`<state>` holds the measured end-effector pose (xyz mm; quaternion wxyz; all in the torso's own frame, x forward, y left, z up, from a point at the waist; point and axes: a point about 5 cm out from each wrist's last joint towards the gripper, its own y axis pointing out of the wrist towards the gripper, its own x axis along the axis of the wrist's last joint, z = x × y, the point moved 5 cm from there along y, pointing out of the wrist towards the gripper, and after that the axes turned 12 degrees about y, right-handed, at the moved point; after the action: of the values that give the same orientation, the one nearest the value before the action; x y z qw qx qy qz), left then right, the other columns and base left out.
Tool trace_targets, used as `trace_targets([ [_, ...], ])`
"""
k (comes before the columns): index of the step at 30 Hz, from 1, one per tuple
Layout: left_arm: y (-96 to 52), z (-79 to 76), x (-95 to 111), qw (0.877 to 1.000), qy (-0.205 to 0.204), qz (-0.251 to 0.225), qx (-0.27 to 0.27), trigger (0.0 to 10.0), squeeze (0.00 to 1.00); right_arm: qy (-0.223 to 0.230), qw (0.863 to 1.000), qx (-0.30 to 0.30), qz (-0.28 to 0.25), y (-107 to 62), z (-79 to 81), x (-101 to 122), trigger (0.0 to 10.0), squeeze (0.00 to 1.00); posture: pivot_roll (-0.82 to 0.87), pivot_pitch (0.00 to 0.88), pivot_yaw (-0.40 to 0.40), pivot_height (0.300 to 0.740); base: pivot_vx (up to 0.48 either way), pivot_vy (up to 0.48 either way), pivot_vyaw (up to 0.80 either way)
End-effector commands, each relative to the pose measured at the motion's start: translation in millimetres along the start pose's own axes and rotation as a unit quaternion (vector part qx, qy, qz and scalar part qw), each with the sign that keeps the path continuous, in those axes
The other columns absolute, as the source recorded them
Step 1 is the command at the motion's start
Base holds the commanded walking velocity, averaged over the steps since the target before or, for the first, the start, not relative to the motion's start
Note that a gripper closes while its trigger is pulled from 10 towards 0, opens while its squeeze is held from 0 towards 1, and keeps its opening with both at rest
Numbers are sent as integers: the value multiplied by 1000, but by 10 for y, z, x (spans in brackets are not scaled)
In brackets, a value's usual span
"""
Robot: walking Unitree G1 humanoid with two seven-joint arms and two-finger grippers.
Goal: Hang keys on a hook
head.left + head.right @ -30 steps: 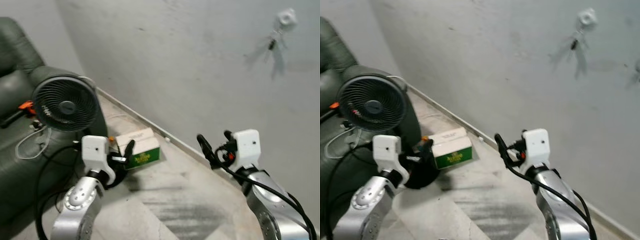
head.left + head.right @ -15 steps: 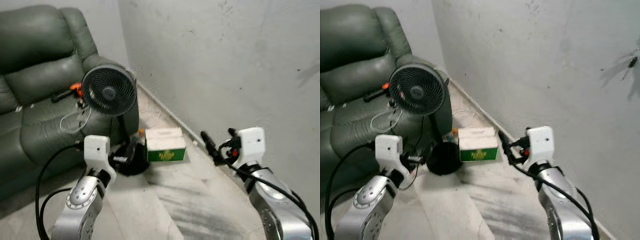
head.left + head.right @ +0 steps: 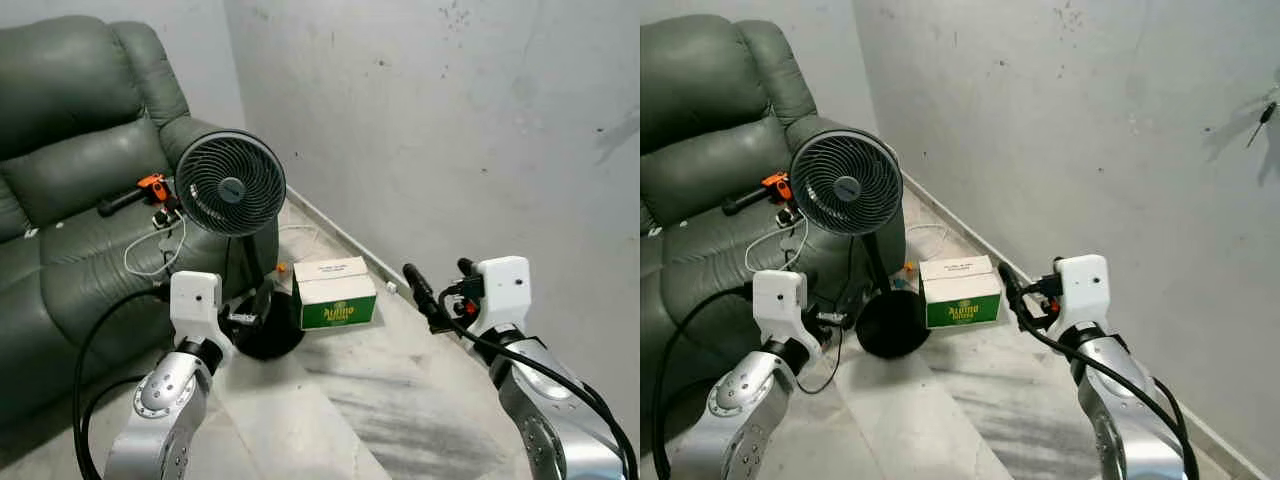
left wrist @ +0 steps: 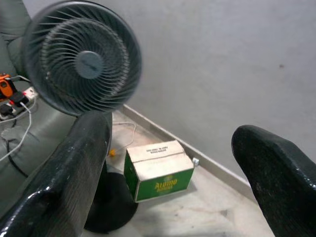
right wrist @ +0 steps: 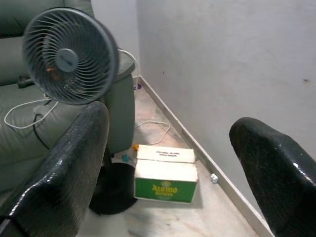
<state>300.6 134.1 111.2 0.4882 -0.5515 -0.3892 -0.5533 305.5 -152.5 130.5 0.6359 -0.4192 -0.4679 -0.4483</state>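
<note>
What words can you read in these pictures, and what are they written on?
"ALOMO" in yellow letters on the green side of the box.
A smaller line under it on the box: "BITTERS".
Small dark print on the box's white top flap: too blurred to read.
The fan and the sofa: no words I can make out.

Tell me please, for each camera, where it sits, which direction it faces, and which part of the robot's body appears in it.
Head stereo pair: on the head, facing forward and down at the fan, the green and white box, the sofa and the wall; both arms, left gripper and right gripper show.
Left wrist view: looks along its two spread fingers at fan and box.
Right wrist view: looks along its two spread fingers at the same.
All views share the fan and the box.
</note>
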Motion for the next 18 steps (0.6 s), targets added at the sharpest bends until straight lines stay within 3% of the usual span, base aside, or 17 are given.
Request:
trace_targets([
  [1, -21, 97, -30, 1000, 9, 7, 16, 10000, 0, 3, 1000, 15, -8, 24, 95, 40, 10000, 0, 0, 37, 25, 740, 0, 476, 0],
  [13, 16, 101, -18, 1000, 11, 4, 17, 10000, 0, 3, 1000, 12, -10, 33, 81, 50, 10000, 0, -7, 34, 27, 740, 0, 478, 0],
  [18, 28, 109, -3, 1000, 19, 0, 19, 10000, 0, 2, 1000, 12, -11, 33, 77, 52, 10000, 0, -7, 34, 27, 740, 0, 52, 0],
])
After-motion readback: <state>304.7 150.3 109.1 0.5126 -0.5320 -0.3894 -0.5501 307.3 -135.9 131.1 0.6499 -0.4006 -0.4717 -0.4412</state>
